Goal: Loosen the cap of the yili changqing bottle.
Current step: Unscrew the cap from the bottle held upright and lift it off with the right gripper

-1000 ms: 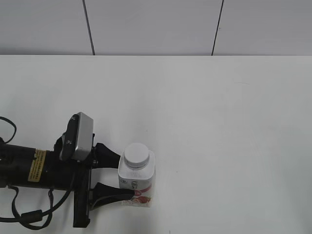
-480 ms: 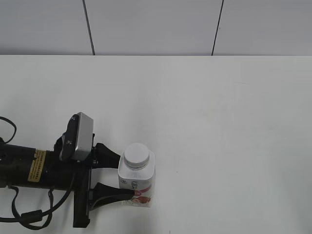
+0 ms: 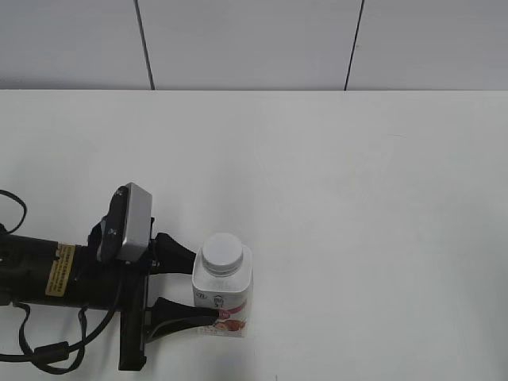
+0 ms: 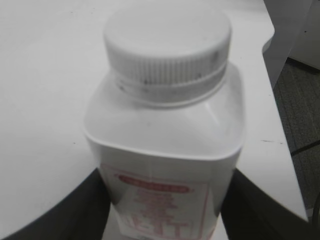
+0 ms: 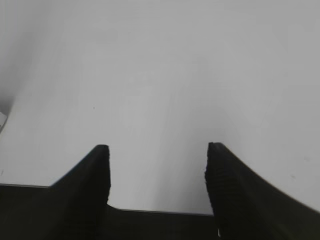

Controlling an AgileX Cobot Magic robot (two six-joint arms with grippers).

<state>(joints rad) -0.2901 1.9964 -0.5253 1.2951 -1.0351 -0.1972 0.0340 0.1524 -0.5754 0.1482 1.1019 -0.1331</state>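
Note:
The yili changqing bottle [image 3: 223,298] stands upright on the white table near the front left, white and squarish with a red label. Its white ribbed cap [image 3: 221,252] sits on the neck. My left gripper [image 3: 198,290] reaches in from the left with one black finger on each side of the bottle's body, shut on it. In the left wrist view the bottle [image 4: 165,150] fills the frame, the cap [image 4: 167,45] on top, the dark fingers [image 4: 162,210] pressed against both lower sides. My right gripper [image 5: 157,150] is open and empty over bare table; it does not show in the exterior view.
The white table [image 3: 357,198] stretches to the right and back of the bottle. A grey panelled wall [image 3: 254,44] stands behind it. The left arm's black body and cables [image 3: 48,278] lie along the front left. The table's edge [image 4: 280,130] shows at the right of the left wrist view.

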